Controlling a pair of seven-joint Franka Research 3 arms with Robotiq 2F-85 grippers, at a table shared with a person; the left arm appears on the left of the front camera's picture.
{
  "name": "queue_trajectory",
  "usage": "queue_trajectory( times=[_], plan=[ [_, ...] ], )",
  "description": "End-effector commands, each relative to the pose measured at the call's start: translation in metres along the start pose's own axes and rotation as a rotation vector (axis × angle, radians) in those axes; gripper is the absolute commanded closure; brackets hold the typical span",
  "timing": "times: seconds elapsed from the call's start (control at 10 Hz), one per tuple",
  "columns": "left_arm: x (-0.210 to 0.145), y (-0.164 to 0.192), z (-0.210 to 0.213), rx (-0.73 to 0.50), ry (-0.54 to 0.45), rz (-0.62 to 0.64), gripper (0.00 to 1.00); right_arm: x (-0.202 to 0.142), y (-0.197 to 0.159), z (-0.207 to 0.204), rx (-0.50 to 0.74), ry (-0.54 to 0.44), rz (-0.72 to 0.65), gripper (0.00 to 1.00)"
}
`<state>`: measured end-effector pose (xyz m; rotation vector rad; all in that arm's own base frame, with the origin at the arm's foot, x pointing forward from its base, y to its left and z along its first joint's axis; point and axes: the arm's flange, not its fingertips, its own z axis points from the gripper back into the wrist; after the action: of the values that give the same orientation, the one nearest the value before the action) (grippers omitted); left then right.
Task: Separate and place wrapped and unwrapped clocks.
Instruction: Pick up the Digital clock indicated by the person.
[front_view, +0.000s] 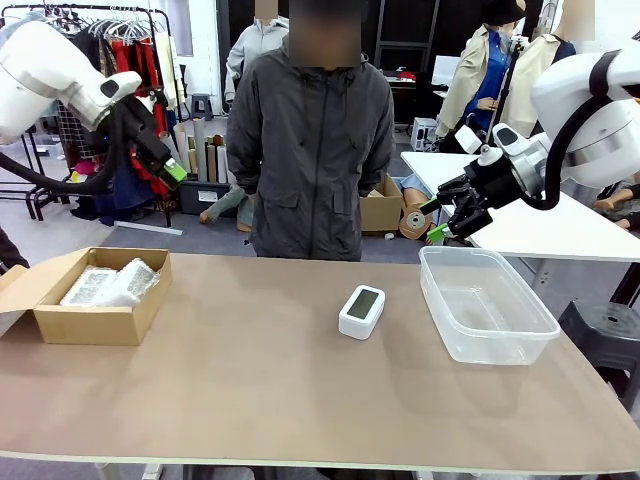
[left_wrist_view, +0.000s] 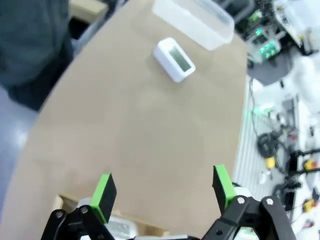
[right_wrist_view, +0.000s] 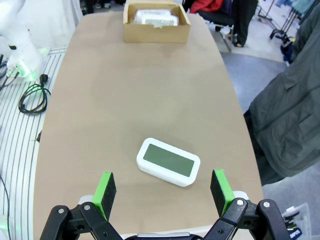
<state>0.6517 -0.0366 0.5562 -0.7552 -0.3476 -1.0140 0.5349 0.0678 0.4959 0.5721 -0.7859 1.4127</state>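
Observation:
The bare white clock (front_view: 361, 311) with a grey-green screen lies face up near the table's middle. Two bubble-wrapped clocks (front_view: 110, 283) lie side by side inside the brown cardboard box (front_view: 85, 325) at the left. My left gripper (front_view: 168, 165) hangs open high above the box, nothing between its green pads. Above the far right of the table my right gripper (front_view: 440, 220) is open and empty too. The right wrist view looks down on the bare clock (right_wrist_view: 168, 161) just ahead of the open gripper (right_wrist_view: 162, 192), with the wrapped clocks (right_wrist_view: 156, 18) far off. The left wrist view has the clock (left_wrist_view: 173, 59) far ahead of its gripper (left_wrist_view: 162, 192).
A clear plastic tub (front_view: 500, 345) stands empty at the right of the clock. A person in a dark jacket (front_view: 308, 150) stands at the far edge, hands behind the back. The box's flap (front_view: 12, 290) hangs open at the table's left edge.

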Motion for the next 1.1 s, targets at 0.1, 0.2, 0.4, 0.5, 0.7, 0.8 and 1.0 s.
queue_trajectory(
  times=[0.1, 0.2, 0.4, 0.5, 0.7, 0.8, 1.0],
  plan=[
    [0.005, -0.029, 0.013, -0.005, -0.094, -0.315, 0.00, 0.001, 0.000, 0.001, -0.007, 0.004, 0.007, 0.00],
    [0.004, -0.050, 0.015, -0.010, -0.040, -0.397, 0.00, 0.001, 0.000, 0.001, -0.007, 0.004, 0.007, 0.00],
    [0.003, -0.087, 0.009, 0.037, 0.010, -0.477, 0.00, 0.001, 0.000, 0.001, -0.007, 0.004, 0.007, 0.00],
    [0.002, -0.098, 0.006, 0.044, 0.021, -0.491, 0.00, 0.001, 0.000, 0.001, -0.007, 0.004, 0.007, 0.00],
    [-0.004, -0.123, 0.004, 0.066, 0.044, -0.541, 0.00, 0.001, 0.000, 0.001, -0.007, 0.004, 0.007, 0.00],
    [-0.008, -0.129, 0.004, 0.097, 0.027, -0.549, 0.00, 0.001, 0.000, 0.001, -0.007, 0.004, 0.007, 0.00],
    [-0.016, -0.127, 0.017, 0.163, -0.087, -0.551, 0.00, 0.001, 0.000, 0.001, -0.007, 0.004, 0.007, 0.00]
  ],
)
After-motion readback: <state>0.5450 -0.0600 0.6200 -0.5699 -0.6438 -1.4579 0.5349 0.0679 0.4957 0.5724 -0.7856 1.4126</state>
